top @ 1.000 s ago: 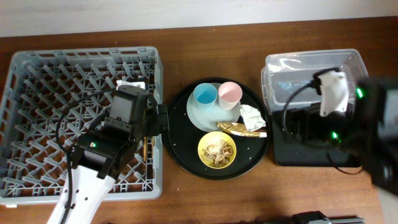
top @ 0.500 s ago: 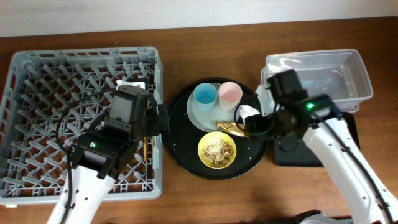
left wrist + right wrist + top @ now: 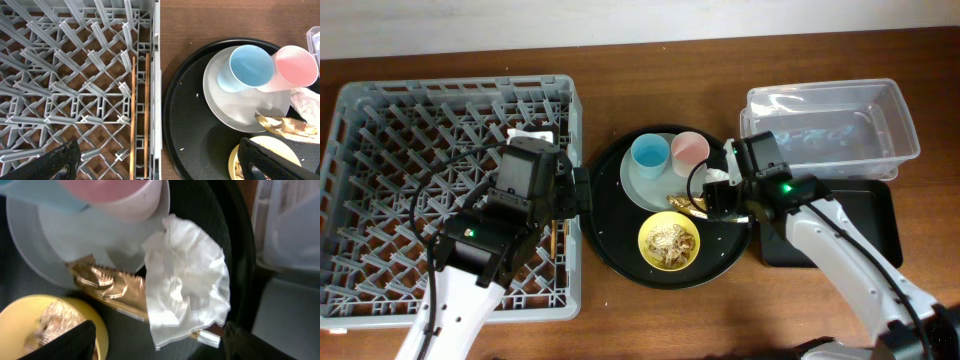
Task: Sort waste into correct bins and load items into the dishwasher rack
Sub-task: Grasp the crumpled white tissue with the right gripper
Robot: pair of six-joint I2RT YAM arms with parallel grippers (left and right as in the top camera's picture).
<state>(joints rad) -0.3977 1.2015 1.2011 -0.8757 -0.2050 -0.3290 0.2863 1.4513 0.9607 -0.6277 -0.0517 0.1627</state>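
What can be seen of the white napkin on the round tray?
The napkin is white paper crumpled into a loose, creased wad with ragged edges. It lies near the right rim of the round black tray, draped over one end of the gold wrapper, close to the pink cup. Nothing grips it.
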